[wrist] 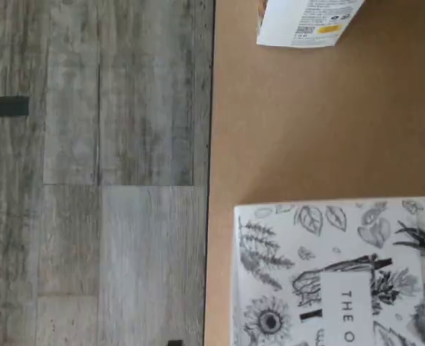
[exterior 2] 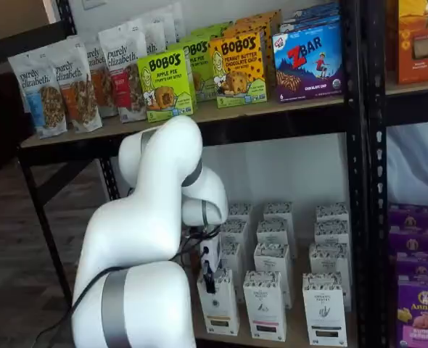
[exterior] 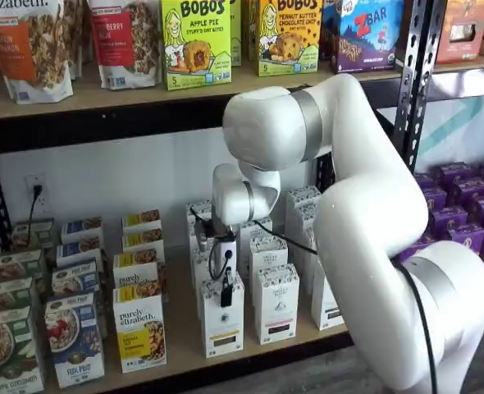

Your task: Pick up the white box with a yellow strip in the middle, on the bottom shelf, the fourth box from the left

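Granola boxes [exterior: 139, 332] sit left of gripper, well apart. Gripper [exterior: 226, 295] [exterior 2: 210, 279] hangs just over front carton's speckled top, black fingers pointing down; no gap shows between them, nothing seen gripped, so cannot tell whether closed. White box [exterior: 223, 318] [exterior 2: 219, 301] stands upright directly below fingers, at front edge of bottom shelf [exterior: 250, 351], yellow strip low on front. Long axis vertical. Cartons with dark strips [exterior: 276, 304] stand right of gripper. Coming move, by judgement: short straight descent onto top.
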Action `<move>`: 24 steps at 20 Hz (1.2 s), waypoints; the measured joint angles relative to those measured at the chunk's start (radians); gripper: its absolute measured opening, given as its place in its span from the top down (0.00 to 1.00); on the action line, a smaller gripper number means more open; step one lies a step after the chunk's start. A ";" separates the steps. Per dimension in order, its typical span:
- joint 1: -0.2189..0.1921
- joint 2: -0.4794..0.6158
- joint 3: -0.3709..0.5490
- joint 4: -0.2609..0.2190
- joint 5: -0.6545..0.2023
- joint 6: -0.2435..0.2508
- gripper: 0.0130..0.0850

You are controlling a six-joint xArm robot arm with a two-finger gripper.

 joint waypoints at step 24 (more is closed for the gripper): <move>-0.013 0.025 -0.008 -0.003 -0.018 -0.012 0.00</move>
